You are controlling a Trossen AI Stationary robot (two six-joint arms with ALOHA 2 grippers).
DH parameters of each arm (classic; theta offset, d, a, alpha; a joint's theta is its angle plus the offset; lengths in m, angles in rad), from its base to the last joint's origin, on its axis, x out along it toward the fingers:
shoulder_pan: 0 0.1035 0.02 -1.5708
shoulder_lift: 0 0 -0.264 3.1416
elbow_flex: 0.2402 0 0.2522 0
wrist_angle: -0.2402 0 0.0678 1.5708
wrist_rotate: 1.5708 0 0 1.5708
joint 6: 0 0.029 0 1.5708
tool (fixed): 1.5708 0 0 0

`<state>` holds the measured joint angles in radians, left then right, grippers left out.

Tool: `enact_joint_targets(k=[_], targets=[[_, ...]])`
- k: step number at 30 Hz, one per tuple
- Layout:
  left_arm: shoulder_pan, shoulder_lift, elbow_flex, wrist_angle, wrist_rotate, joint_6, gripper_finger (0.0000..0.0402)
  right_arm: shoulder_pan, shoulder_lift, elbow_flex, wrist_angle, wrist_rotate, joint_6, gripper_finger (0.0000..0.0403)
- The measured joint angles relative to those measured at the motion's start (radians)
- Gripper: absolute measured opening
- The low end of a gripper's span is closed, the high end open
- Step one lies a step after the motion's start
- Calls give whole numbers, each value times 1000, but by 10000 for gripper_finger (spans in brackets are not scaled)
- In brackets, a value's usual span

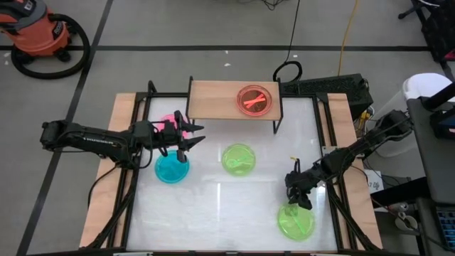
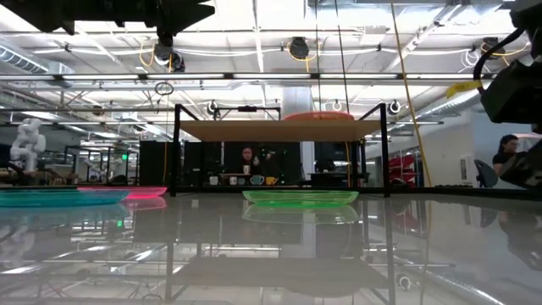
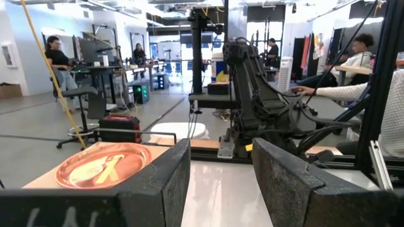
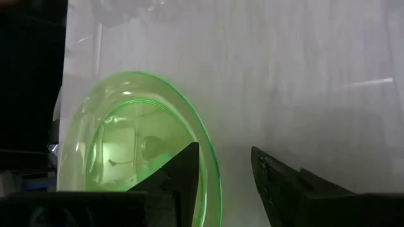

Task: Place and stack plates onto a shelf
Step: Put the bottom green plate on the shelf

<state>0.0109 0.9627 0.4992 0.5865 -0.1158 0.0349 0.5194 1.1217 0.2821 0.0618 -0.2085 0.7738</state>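
The light-wood shelf [image 1: 220,99] stands at the table's far edge with one orange plate [image 1: 254,99] lying flat on it. A pink plate [image 1: 169,122], a blue plate [image 1: 172,168] and a green plate [image 1: 237,158] lie flat on the table. My left gripper [image 1: 199,134] is open and holds nothing; it hovers level between the pink and blue plates, pointing to the table's right. A second green plate [image 1: 296,222] lies near the right near corner. My right gripper [image 4: 224,149] is open at that plate's far rim, pointing down. My right gripper stands astride the near green plate's rim [image 4: 213,165], one finger [image 4: 180,173] over the plate's inside and the other [image 4: 278,183] outside it, coming from above. I cannot tell whether either finger touches the rim. The plate lies flat on the table.
Long wooden planks [image 1: 106,185] run along the table's left and right sides. An orange shop vacuum [image 1: 39,32] sits on the floor beyond the far left corner. In the left wrist view people [image 3: 57,60] sit in the room beyond. Bare white table [image 1: 227,206] lies between the plates.
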Motion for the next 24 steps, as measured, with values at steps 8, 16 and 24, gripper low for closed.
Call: enact_joint_targets(k=[8, 16, 24], targets=[[0, 0, 0, -14, 0, -19, 177, 48, 1, -1, 19, 52, 2, 120], [-6, 0, 0, -24, 1, -18, 177, 68, 1, -1, 16, 77, 3, 54], [-6, 0, 0, -36, 1, -32, 177, 68, 1, -1, 39, 52, -28, 4]])
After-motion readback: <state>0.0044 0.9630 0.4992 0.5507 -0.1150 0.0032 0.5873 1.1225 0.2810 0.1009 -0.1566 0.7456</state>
